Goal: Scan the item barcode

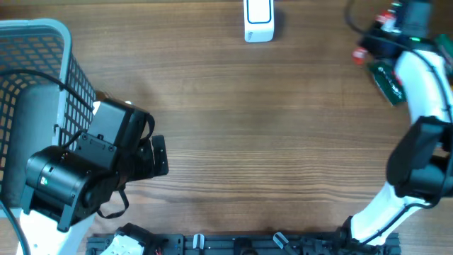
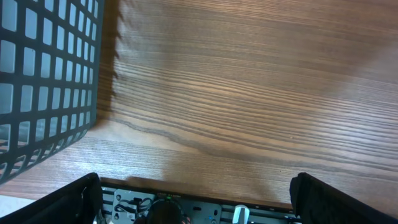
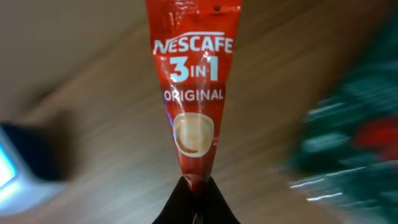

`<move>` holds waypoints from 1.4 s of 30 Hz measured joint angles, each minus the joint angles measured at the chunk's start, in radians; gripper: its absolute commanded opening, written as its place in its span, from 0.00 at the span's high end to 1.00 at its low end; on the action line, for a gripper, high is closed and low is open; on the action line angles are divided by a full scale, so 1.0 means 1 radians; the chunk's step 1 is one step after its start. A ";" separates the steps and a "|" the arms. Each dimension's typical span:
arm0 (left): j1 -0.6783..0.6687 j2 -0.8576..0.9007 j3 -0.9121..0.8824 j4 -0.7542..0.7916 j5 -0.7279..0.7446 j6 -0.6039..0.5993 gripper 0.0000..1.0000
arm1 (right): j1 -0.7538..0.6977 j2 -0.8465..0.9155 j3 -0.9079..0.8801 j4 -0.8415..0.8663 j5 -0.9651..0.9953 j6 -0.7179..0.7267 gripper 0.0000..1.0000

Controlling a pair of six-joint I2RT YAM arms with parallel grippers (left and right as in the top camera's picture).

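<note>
Red foil coffee sachet (image 3: 193,93), end pinched in clamped right gripper (image 3: 196,185), long axis straight out from it, well right of white box-shaped scanner (image 1: 258,21).

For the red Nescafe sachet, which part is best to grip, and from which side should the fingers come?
Probably the flat end seam, coming lengthwise from that end, as the right gripper does. The Nescafe sachet is a narrow, flat stick, so pinching its faces there leaves the print uncovered.
</note>
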 measured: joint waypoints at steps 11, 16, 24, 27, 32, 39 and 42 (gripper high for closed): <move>0.000 0.000 0.000 0.000 0.000 0.000 0.00 | -0.279 0.105 -0.024 -0.101 0.008 -0.168 0.00; 0.000 0.000 0.000 0.000 0.000 0.000 0.00 | -0.217 -0.055 -0.023 -0.167 -0.090 -0.168 0.00; 0.000 0.000 0.000 0.000 0.000 0.000 0.00 | -0.095 -0.571 0.020 -0.391 -0.343 -0.164 0.00; 0.000 0.000 0.000 0.000 0.000 0.000 0.00 | -0.084 -0.716 0.022 -0.543 -0.382 -0.133 0.00; 0.000 0.000 0.000 0.000 0.000 0.000 0.00 | -0.084 -0.824 0.022 -0.620 -0.399 -0.100 0.00; 0.000 0.000 0.000 0.000 0.000 0.000 0.00 | -0.084 -0.915 0.019 -0.677 -0.422 -0.252 0.00; 0.000 0.000 0.000 0.000 0.000 0.000 0.00 | -0.082 -0.969 0.004 -0.657 -0.439 -0.318 0.00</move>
